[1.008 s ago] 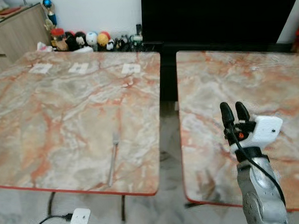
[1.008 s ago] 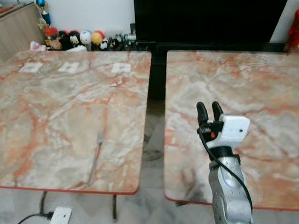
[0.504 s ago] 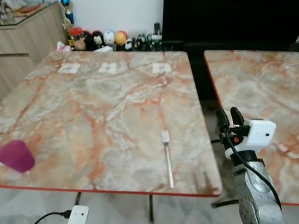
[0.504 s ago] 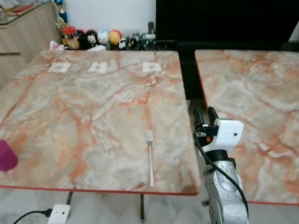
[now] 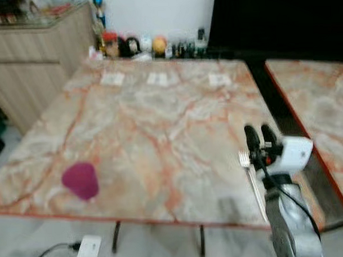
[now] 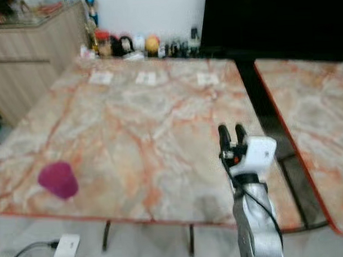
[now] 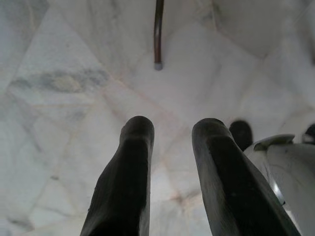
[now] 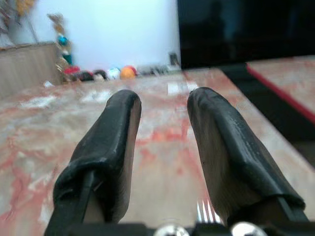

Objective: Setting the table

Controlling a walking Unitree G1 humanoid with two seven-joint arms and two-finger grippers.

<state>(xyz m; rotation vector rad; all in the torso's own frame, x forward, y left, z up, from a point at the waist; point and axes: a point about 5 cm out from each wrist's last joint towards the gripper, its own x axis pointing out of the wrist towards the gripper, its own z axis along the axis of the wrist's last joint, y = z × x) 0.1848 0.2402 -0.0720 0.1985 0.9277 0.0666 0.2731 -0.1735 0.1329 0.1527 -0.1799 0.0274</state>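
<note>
Right pincer (image 5: 259, 132) open, empty, lower right of frame, hovering by fork (image 5: 250, 179). I'd descend square over handle on table (image 5: 160, 123). Left pincer (image 7: 170, 130) open, idle.

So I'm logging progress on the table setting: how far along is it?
Early. Done: a fork lies near the marble table's front right edge, and a purple cup stands upright at the front left. In hand: nothing; the right gripper hovers by the fork, jaws open and empty. The left gripper hangs over the floor. Left: arranging both pieces.

Right hand (image 5: 260, 132) raised with fingers parted; left hand (image 7: 170, 132) hangs low.
</note>
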